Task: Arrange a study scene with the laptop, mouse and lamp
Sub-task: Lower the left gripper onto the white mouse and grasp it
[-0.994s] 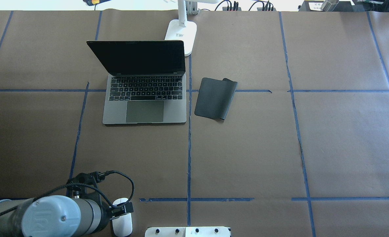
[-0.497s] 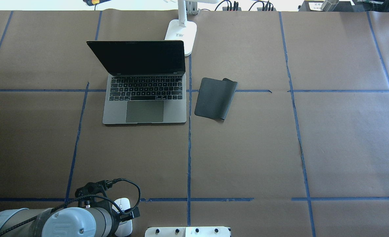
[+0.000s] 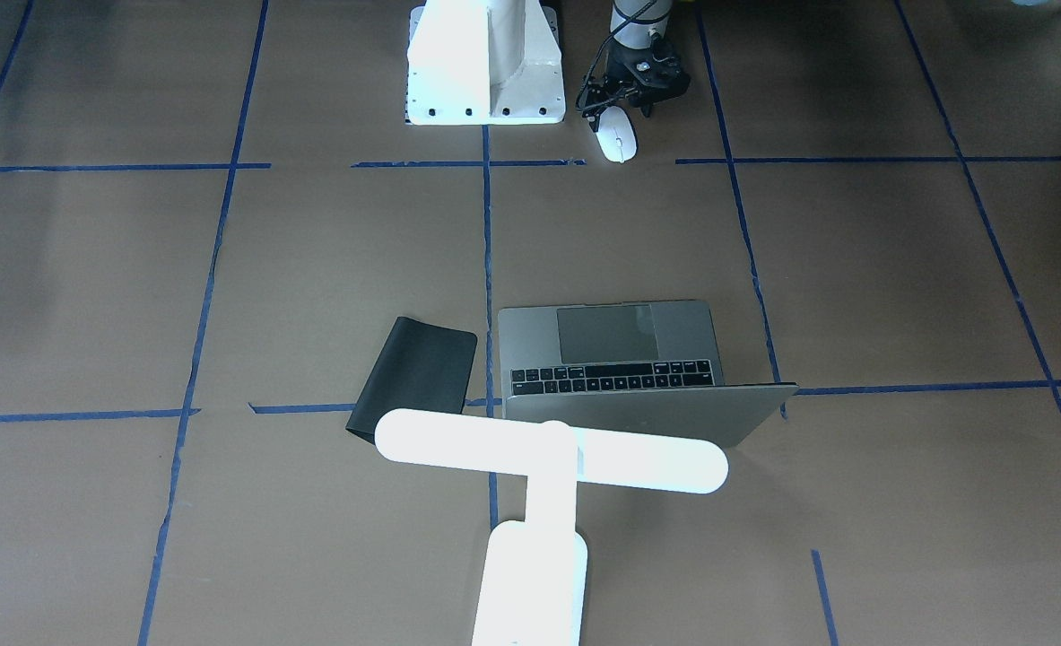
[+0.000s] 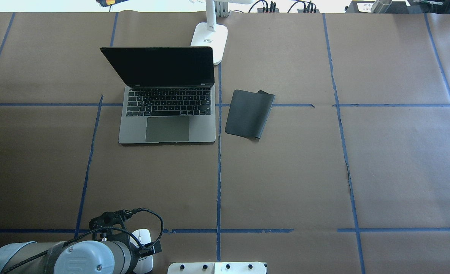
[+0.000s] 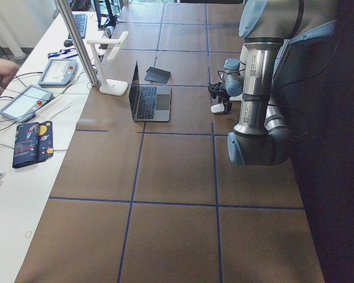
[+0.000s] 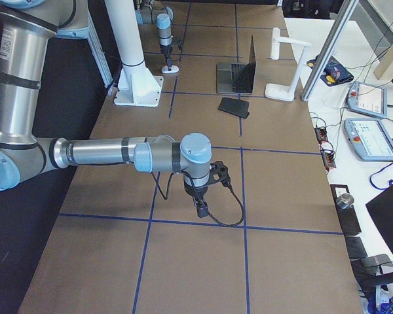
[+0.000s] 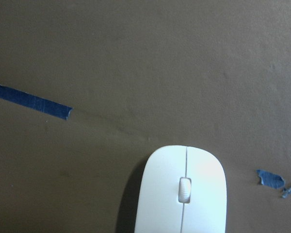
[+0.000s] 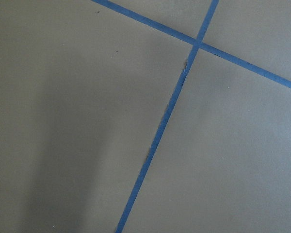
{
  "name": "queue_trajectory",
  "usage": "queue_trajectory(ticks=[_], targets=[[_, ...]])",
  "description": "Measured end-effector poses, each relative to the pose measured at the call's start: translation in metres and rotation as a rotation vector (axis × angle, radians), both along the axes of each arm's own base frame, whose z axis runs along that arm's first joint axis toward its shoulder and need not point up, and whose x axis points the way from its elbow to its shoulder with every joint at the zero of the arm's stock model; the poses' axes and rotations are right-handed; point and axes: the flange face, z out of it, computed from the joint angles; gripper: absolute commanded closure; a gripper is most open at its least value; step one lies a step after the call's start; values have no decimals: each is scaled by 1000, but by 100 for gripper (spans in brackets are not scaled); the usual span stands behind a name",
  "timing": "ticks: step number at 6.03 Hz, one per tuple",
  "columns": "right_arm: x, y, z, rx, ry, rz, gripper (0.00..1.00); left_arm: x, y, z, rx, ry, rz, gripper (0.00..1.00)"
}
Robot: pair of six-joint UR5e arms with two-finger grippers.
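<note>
The white mouse point(image 4: 144, 238) lies near the robot's edge, left of the centre tape line. It also shows in the front view point(image 3: 619, 142) and fills the bottom of the left wrist view point(image 7: 183, 191). My left gripper point(image 3: 624, 109) hangs over the mouse's rear end, and its fingers look open on either side. The grey laptop point(image 4: 167, 128) stands open at mid-table, screen dark. The white lamp point(image 3: 550, 453) stands upright behind the laptop's right corner. My right gripper point(image 6: 200, 208) hovers low over bare paper, far from these things; it is open.
A flat black pad point(image 4: 249, 113) lies just right of the laptop, one corner curled. The white pedestal point(image 3: 485, 67) with bolt holes stands beside the mouse. Brown paper with blue tape lines covers the table. Tablets and cables lie beyond the far edge.
My left arm has shifted right and a little further over the mouse, hiding more of it in the overhead view. The laptop, pad and lamp have not moved.
</note>
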Motion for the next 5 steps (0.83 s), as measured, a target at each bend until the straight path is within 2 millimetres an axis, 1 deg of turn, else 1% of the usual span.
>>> queue_trajectory(ticks=[2, 3, 4, 5], targets=[[0, 0, 4, -6, 0, 0, 0, 13, -1, -4, 4, 2, 5, 1], [0, 0, 6, -9, 0, 0, 0, 19, -1, -5, 15, 1, 16, 27], [0, 0, 7, -11, 0, 0, 0, 21, -1, -5, 34, -1, 34, 44], [0, 0, 7, -13, 0, 0, 0, 21, -3, -5, 47, -2, 45, 56]])
